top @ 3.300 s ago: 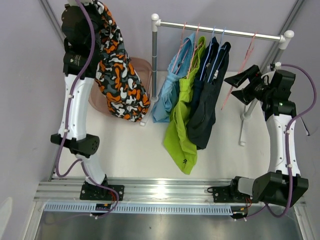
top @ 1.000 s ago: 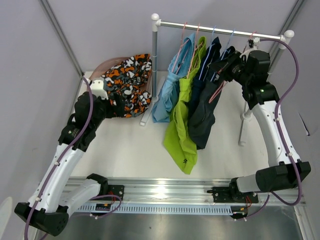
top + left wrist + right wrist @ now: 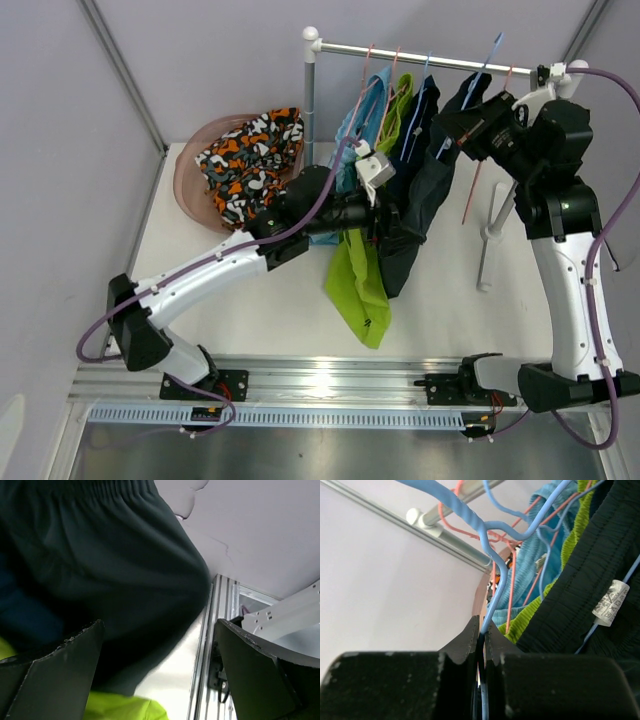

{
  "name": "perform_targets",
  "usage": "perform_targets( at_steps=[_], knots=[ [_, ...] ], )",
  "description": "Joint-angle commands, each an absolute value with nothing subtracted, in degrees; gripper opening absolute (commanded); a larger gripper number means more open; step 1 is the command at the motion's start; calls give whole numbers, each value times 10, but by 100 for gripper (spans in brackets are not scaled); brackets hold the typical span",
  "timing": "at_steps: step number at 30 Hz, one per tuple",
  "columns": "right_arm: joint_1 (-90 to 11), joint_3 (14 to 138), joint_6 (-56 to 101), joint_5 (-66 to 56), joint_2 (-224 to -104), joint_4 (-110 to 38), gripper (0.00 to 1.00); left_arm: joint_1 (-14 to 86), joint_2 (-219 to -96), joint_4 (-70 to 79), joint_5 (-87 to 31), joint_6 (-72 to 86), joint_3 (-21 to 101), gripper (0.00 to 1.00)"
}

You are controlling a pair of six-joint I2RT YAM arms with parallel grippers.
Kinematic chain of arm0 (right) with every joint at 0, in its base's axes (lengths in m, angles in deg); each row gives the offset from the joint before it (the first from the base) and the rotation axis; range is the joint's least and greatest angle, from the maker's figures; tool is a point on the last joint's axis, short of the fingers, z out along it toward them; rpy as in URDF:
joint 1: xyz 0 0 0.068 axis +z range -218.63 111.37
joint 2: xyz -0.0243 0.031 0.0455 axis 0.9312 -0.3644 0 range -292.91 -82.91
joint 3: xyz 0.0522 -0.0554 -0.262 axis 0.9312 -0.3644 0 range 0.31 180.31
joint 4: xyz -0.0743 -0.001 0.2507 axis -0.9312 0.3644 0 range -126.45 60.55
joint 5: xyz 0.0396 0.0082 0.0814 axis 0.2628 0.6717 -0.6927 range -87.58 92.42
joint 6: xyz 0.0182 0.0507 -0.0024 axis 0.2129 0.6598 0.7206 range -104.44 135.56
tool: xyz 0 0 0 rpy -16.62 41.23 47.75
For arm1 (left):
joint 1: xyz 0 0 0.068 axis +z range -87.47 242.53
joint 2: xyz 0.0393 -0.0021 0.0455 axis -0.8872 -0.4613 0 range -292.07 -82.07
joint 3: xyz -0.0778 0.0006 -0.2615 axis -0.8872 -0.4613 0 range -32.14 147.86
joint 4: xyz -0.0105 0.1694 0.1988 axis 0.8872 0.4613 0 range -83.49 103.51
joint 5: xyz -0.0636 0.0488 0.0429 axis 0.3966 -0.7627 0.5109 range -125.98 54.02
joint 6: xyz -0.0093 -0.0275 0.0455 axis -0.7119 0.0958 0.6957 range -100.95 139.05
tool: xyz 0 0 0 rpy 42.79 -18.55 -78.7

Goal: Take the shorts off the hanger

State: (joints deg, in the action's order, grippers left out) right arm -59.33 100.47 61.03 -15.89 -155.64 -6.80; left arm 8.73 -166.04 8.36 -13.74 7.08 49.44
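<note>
Two end effectors are now on one garment, where a second ago only one was near it. The right end effector (image 3: pixel 481 625) is pressed together on the wire of the blue hanger (image 3: pixel 492 577) and has carried it upward. The hook, which a second ago sat among the others on the rail (image 3: pixel 420 58), now pokes above the rail near its right end and appears to be clear of it. The navy shorts (image 3: pixel 440 165) still hang from that hanger, just below the rail. The left end effector (image 3: pixel 400 225) was off to the left of the rail a second ago, beside the pink basin (image 3: pixel 188 170). It has since swung across beneath the rail and stands spread wide, its fingers (image 3: pixel 50 680) either side of the lower part of the navy shorts without pinching them yet. The patterned shorts (image 3: pixel 250 160) lie in the basin left of the rail, so that pair looks finished. Hanging from the rail are the light blue shorts (image 3: pixel 352 110), the lime green shorts (image 3: pixel 358 290) and a second navy pair (image 3: pixel 418 110). As I read it, the work has passed to the next pair. With the hanger held free of the rail, the left end effector likely has to close on the cloth and draw it off.
</note>
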Motion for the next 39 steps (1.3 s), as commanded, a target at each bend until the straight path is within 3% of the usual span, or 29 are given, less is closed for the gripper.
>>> perform_targets(
  at_steps=[1, 5, 8, 9, 11, 12, 13, 29, 34, 38, 39],
  knots=[
    [-590, 1019, 619, -170, -1524, -103, 0, 78, -1698, 47, -135, 73, 551, 99],
    [-592, 1024, 614, -174, -1521, -93, 0, 74, -1719, 26, -137, 64, 553, 98],
    [-593, 1027, 614, -175, -1516, -88, 0, 73, -1733, 27, -143, 62, 564, 67],
    [-593, 1028, 614, -175, -1516, -88, 0, 73, -1737, 38, -144, 62, 567, 49],
    [-598, 1030, 615, -177, -1516, -87, 0, 72, -1746, 53, -147, 63, 580, 31],
    [-601, 1033, 615, -178, -1516, -85, 0, 71, -1747, 61, -149, 65, 580, 12],
    [-604, 1037, 615, -181, -1517, -84, 0, 71, -1745, 61, -155, 67, 577, 2],
    [-681, 1105, 618, -224, -1569, -72, 0, -35, -1501, 12, -308, 53, 249, 0],
    [-681, 1078, 645, -246, -1557, -84, 0, -35, -1533, 35, -352, 65, 289, 0],
    [-677, 1025, 667, -262, -1503, -84, 0, -31, -1635, 69, -433, 85, 385, 0],
    [-675, 1012, 677, -268, -1493, -86, 0, -30, -1660, 105, -449, 88, 459, 0]
  ],
)
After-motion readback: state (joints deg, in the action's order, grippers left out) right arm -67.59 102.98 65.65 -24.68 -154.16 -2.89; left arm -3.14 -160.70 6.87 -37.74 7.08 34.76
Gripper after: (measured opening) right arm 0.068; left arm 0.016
